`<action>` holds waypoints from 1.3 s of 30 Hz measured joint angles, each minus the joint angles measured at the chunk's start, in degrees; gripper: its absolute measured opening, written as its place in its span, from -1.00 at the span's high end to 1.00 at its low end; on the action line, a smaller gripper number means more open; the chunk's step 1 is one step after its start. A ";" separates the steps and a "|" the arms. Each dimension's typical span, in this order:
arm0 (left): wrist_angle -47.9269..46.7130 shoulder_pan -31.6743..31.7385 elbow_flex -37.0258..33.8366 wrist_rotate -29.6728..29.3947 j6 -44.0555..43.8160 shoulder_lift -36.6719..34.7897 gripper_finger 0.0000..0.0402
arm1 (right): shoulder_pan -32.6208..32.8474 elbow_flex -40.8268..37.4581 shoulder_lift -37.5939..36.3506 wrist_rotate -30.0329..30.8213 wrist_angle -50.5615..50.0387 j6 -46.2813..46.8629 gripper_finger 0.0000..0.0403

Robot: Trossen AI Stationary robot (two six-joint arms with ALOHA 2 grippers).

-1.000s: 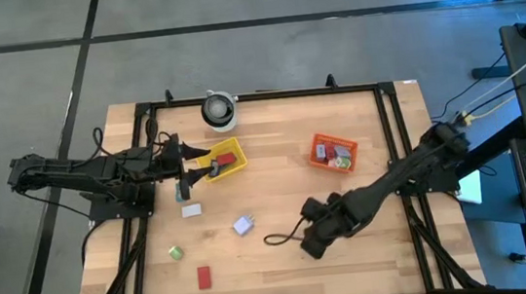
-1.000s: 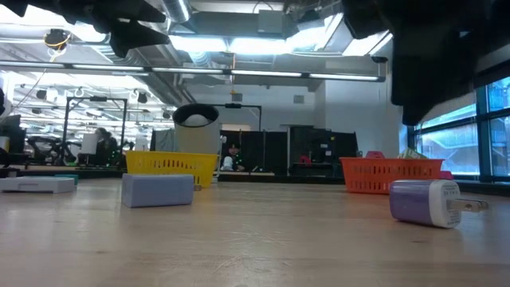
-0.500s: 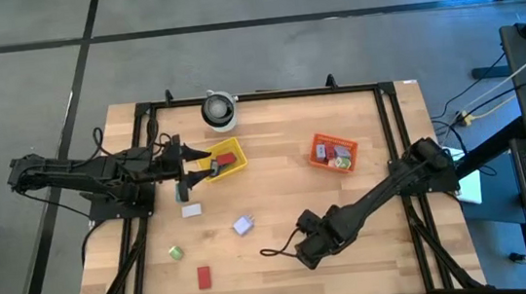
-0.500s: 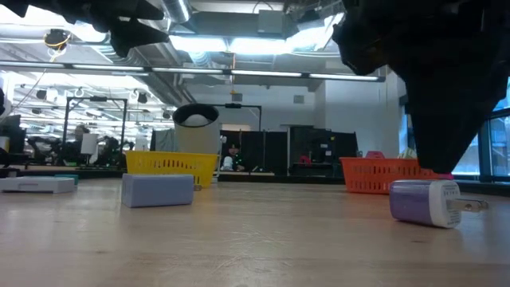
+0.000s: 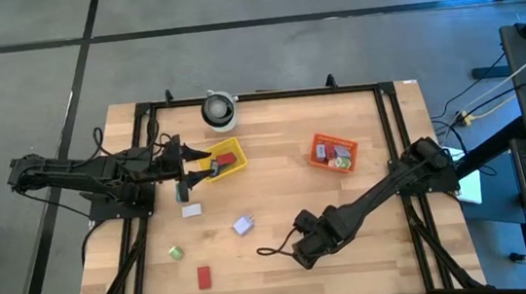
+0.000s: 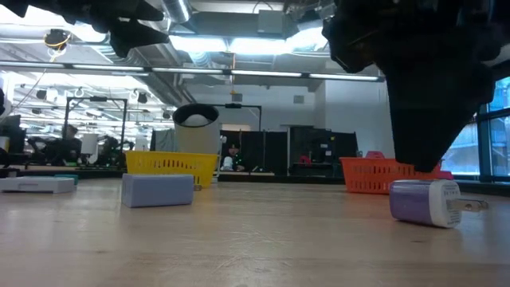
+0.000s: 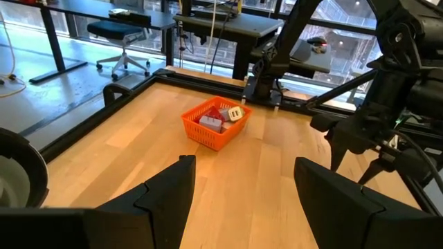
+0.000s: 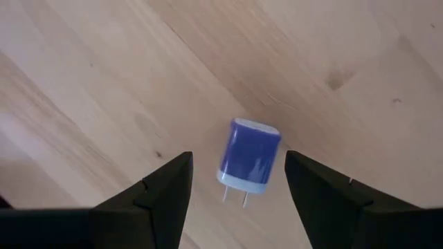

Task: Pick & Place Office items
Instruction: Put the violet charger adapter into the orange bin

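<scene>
The right tool (image 5: 314, 237) is hanging over the table (image 5: 275, 165), its fingers (image 8: 163, 190) standing spread and released, grasping nothing. Seen from its wrist, the lavender plug adapter (image 8: 248, 155) is lying flat on the wood between the two fingers, apart from both, prongs showing at one end. From above, that adapter (image 5: 243, 225) is hidden beneath the right tool. The left tool (image 5: 208, 163) is waiting at the yellow basket (image 5: 230, 160), fingers (image 7: 169, 187) parted and holding nothing. A lavender block (image 5: 191, 210), a green piece (image 5: 174, 253) and a red block (image 5: 204, 275) are lying loose on the table, while several items are resting in the orange basket (image 5: 332, 151)
</scene>
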 joint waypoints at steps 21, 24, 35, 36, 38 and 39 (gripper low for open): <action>-0.01 0.00 0.00 -0.02 -0.01 -0.01 -0.20 | -0.44 0.00 4.49 -1.56 0.89 -4.08 -0.03; -0.01 0.00 0.00 -0.02 -0.01 -0.02 -0.20 | -0.39 0.00 4.49 -1.58 0.90 -4.08 0.11; 0.01 0.02 0.00 -0.02 -0.01 0.00 -0.20 | -0.39 0.00 4.47 -1.21 0.79 -5.71 0.36; 0.00 0.01 0.00 -0.02 -0.01 -0.02 -0.20 | -0.47 0.00 4.47 -0.97 0.44 -5.74 0.36; -0.01 0.00 0.00 -0.02 -0.01 -0.01 -0.20 | -0.68 -0.01 4.14 -0.08 -1.37 -5.87 0.36; -0.01 0.00 0.00 -0.02 -0.01 -0.02 -0.20 | -0.87 -0.07 3.90 0.67 -2.74 -5.88 0.36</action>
